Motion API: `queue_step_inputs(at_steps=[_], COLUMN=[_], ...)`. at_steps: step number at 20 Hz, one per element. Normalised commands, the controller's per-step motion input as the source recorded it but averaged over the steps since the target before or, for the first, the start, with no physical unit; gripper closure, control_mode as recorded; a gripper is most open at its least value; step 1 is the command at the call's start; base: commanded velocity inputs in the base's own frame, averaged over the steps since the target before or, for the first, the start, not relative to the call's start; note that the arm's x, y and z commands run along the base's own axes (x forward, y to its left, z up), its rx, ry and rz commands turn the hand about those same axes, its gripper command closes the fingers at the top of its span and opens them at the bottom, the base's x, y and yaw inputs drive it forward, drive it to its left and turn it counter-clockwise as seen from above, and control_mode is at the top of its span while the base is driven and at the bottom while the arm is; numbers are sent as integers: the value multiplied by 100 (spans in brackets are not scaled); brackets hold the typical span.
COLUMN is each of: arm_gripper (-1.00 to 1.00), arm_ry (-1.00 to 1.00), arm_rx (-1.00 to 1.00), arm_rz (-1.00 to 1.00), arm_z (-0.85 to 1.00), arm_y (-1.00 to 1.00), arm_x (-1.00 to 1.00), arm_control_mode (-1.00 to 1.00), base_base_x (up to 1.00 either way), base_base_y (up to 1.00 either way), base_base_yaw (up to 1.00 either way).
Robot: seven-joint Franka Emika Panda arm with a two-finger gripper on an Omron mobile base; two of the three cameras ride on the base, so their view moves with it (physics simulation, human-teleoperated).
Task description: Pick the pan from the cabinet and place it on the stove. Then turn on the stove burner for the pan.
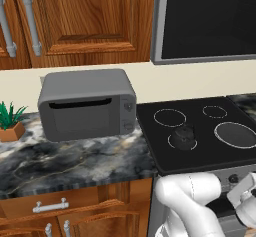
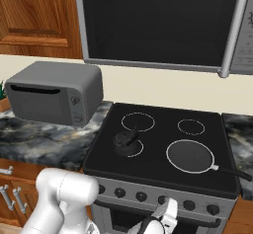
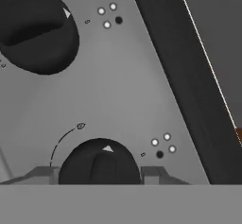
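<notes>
The dark pan (image 2: 190,156) (image 1: 235,134) lies flat on the black stove (image 2: 158,129), inside the largest white burner ring (image 2: 168,149) at the front right. Its thin handle (image 2: 232,171) points right. My gripper (image 2: 164,214) is low against the steel front panel. In the hand view my gripper (image 3: 100,173) has a finger (image 3: 158,175) pressed on each side of a dark knob (image 3: 99,159). That knob's white pointer stands between its dot diagram and the flame mark. The wooden cabinet (image 1: 95,21) at the upper left has its doors closed.
A second knob (image 3: 38,29) sits beside the held one, and more knobs (image 2: 119,192) line the panel. A small dark lidded object (image 2: 126,141) rests on the front-left ring. A grey toaster (image 1: 87,103) and a potted plant (image 1: 10,123) stand on the marble counter; the microwave (image 2: 158,23) hangs above.
</notes>
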Motion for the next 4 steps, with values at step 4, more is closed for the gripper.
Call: queue_step_inputs(at_steps=[4], arm_gripper=[100], arm_ry=[0], arm_rx=[-35], arm_rz=[0], arm_z=[4], arm_y=[-1], arm_x=[-9], arm_control_mode=[-100], base_base_x=[0], base_base_y=[0], base_base_yaw=[0])
